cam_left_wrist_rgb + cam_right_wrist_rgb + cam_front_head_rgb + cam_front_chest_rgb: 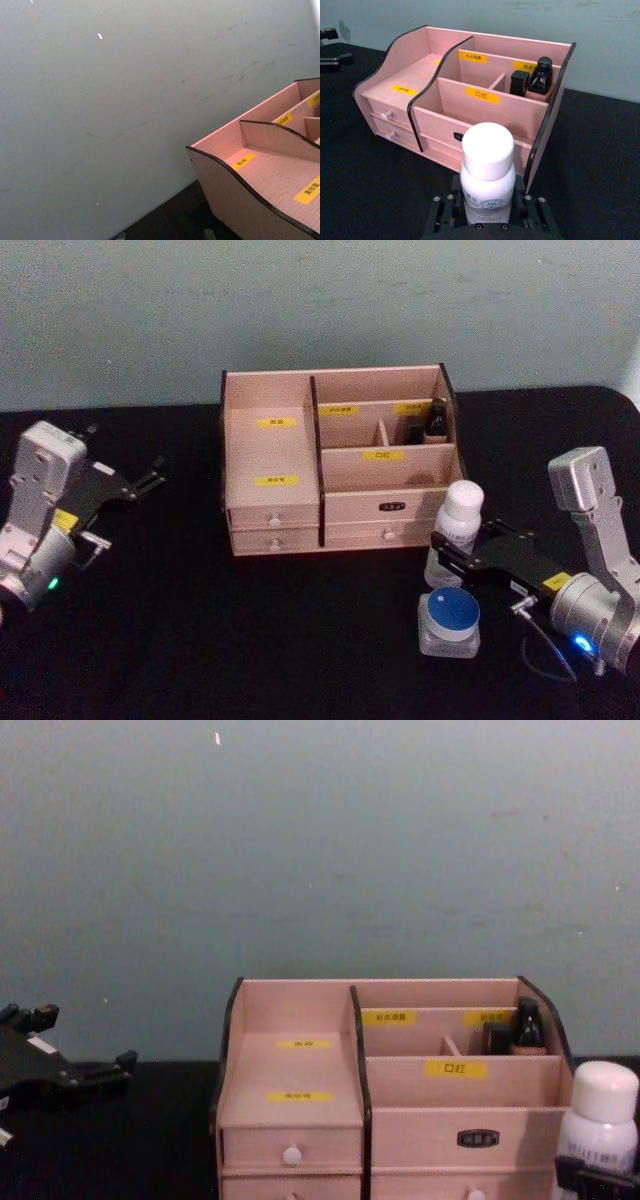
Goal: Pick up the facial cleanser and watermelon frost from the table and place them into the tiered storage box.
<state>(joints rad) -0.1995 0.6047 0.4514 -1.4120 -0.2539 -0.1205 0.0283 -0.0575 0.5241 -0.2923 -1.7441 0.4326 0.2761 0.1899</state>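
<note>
Step 1, grasp: R gripper [443,558] clamped low on tall white plastic facial cleanser [463,508] bottle, standing on black bench [250,640] at right front of pale wooden tiered storage box [270,455]. Squat blue-lidded watermelon frost [450,615] jar just beside. L gripper [130,480] parked far left. Next, prob.: lift over front wall, lower into a compartment.

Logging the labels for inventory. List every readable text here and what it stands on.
"口红": yellow label on the front divider of the pale wooden stepped organiser.
Other yellow labels, dark front plate, print on the tall white plastic bottle: too small to read.
</note>
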